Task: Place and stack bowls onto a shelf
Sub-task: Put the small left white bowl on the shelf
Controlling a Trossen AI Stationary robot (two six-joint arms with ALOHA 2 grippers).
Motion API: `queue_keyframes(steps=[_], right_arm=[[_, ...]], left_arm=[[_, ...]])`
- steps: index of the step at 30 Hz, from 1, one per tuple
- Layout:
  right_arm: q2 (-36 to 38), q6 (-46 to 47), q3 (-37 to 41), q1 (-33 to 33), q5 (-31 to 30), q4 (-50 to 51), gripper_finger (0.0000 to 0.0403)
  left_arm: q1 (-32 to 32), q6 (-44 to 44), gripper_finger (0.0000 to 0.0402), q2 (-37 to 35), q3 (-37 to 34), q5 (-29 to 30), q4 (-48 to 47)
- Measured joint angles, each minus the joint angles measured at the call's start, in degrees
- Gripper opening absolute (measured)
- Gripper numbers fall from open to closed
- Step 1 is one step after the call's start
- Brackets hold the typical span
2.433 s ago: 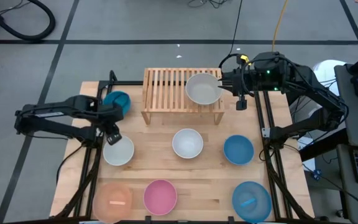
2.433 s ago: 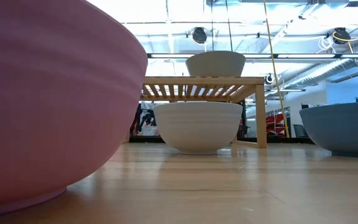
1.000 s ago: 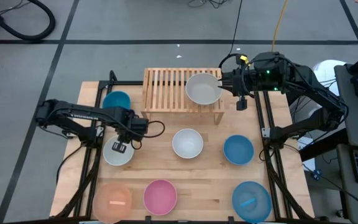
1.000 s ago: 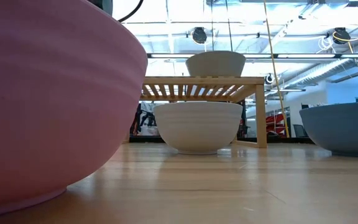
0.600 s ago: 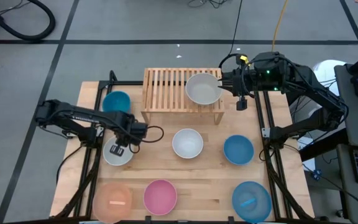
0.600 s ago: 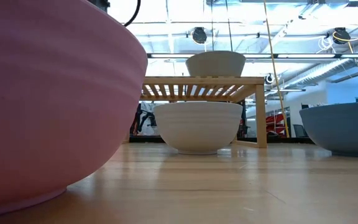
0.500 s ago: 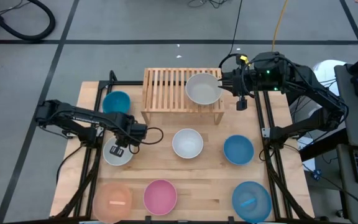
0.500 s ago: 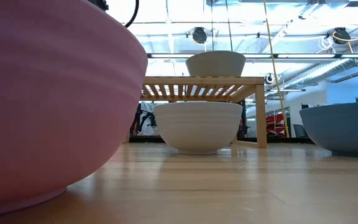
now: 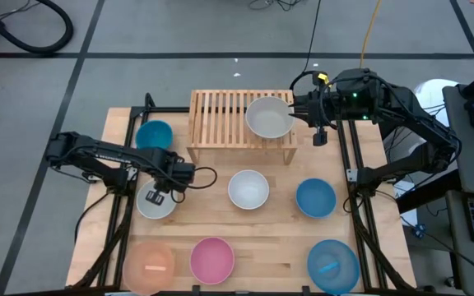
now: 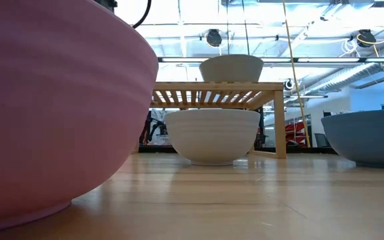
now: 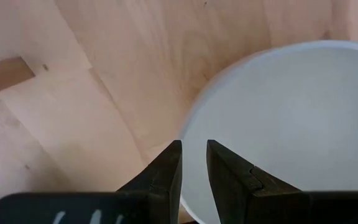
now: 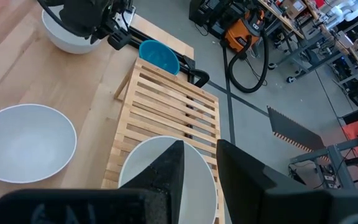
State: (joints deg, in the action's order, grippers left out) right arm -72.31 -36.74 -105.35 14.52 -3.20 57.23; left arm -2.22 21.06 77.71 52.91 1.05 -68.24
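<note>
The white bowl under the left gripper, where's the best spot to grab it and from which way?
Probably its thin rim, from above. The white bowl sits upright and open on the table, and the left gripper already straddles the rim, one finger inside, one outside, so closing there should pinch the wall.

My two arms are matte black, built of slim jointed links with black cables looping beside them. My left gripper (image 11: 193, 169) ends in two dark, flat, tapering fingers on a black bar with faint white marks. My right gripper (image 12: 197, 163) has the same dark wedge fingers, and a small green light glows on that arm.
</note>
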Motion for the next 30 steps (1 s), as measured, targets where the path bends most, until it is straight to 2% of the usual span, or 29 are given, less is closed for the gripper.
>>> queue_keyframes(steps=[14,19,21,24,28,30], right_arm=[[0.0,0.0,0.0,0.0,0.0,0.0,0.0089],[0.0,-0.1,0.0,0.0,0.0,0.0,0.0089],[0.0,-0.1,0.0,0.0,0.0,0.0,0.0089],[0.0,0.0,0.0,0.0,-0.1,0.0,0.0089],[0.0,0.0,0.0,0.0,-0.6,0.0,0.0089],[0.0,0.0,0.0,0.0,-3.0,0.0,0.0089]], left_arm=[[0.7,-0.7,0.0081,0.0,-8.3,0.4,7.1],[0.7,-1.7,0.0079,0.0,-8.3,1.5,7.8],[0.7,-1.9,0.0064,0.0,-8.3,1.5,7.7],[0.7,-2.1,0.0018,-0.1,-8.2,1.0,6.9],[1.0,-3.7,0.001,-0.1,-7.4,1.0,6.1],[2.3,-9.7,0.0007,-0.1,-5.4,0.0,4.7]])
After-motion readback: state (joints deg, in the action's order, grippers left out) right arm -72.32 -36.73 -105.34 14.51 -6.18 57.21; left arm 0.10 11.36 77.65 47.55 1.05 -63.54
